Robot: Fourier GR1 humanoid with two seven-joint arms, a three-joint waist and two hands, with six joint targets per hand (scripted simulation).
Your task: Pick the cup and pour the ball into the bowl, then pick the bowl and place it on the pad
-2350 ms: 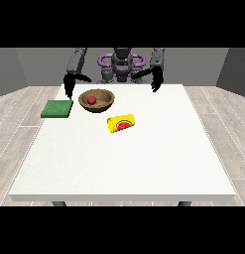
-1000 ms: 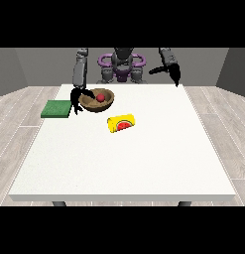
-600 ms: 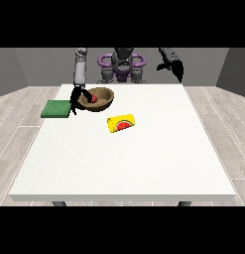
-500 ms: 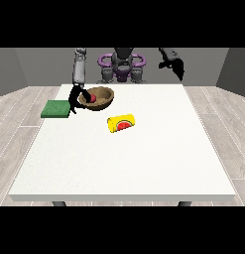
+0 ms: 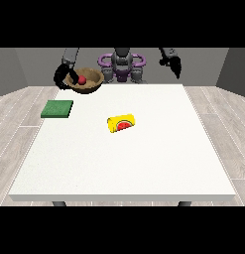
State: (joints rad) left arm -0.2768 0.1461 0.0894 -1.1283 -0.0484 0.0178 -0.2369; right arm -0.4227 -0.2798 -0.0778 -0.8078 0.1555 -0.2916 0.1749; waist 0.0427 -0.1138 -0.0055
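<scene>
The hand at the view's left (image 5: 61,78) has its fingers closed on the rim of the wooden bowl (image 5: 85,81), which I read as raised off the white tabletop (image 5: 124,158), with the red ball (image 5: 82,79) resting inside it. The green pad (image 5: 57,108) lies flat on the tabletop, nearer the camera than the bowl and a little toward the view's left. The yellow cup (image 5: 121,123) lies on its side near the tabletop's middle, well apart from bowl and pad. The hand at the view's right (image 5: 174,65) hangs in the air clear of everything; I cannot tell how its fingers lie. By my judgement the pour is done and the carry to the pad is in hand. Risks from here: a one-sided rim hold may let the bowl tilt and roll the ball out; a descent short of the pad would leave the bowl straddling its edge
</scene>
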